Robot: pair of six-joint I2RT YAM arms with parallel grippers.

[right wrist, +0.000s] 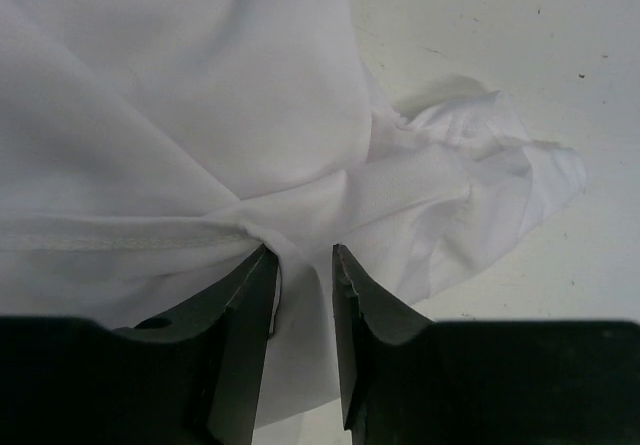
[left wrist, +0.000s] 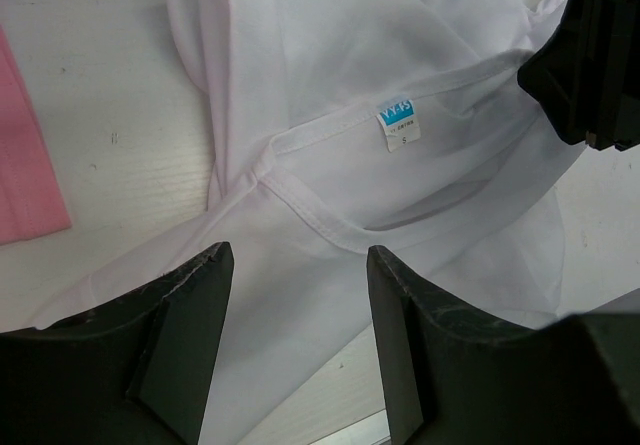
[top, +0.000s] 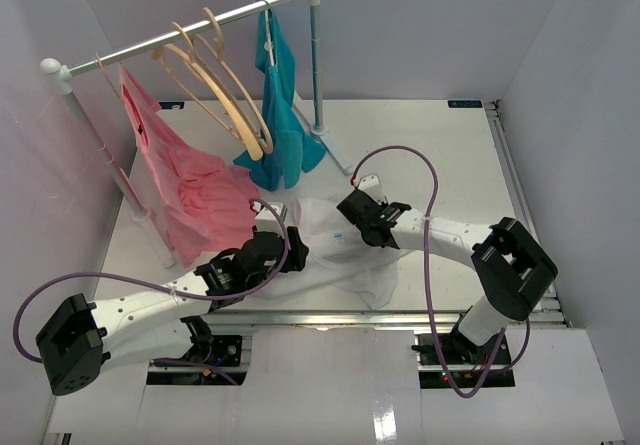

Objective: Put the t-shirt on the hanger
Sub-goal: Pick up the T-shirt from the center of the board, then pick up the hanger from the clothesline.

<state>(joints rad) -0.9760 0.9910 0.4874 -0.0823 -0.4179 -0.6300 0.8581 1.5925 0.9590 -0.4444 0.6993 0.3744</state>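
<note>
The white t-shirt (top: pixel 345 260) lies crumpled on the table between my two arms. In the left wrist view its collar with a blue label (left wrist: pixel 397 115) faces up. My left gripper (left wrist: pixel 300 255) hovers open just over the cloth (left wrist: pixel 330 75) below the collar, holding nothing. My right gripper (right wrist: pixel 303 253) stands at a bunched fold of the t-shirt (right wrist: pixel 170 95); its jaws are narrow, with a strip of cloth in the gap between them. The beige wooden hanger (top: pixel 225 85) hangs on the rail at the back, beside a second one alike.
A white clothes rack (top: pixel 190 27) stands at the back left. On it hang a pink garment (top: pixel 185 190) and a teal-blue garment (top: pixel 280 105). The pink cloth edge (left wrist: pixel 25 155) lies left of my left gripper. Walls enclose the table on three sides.
</note>
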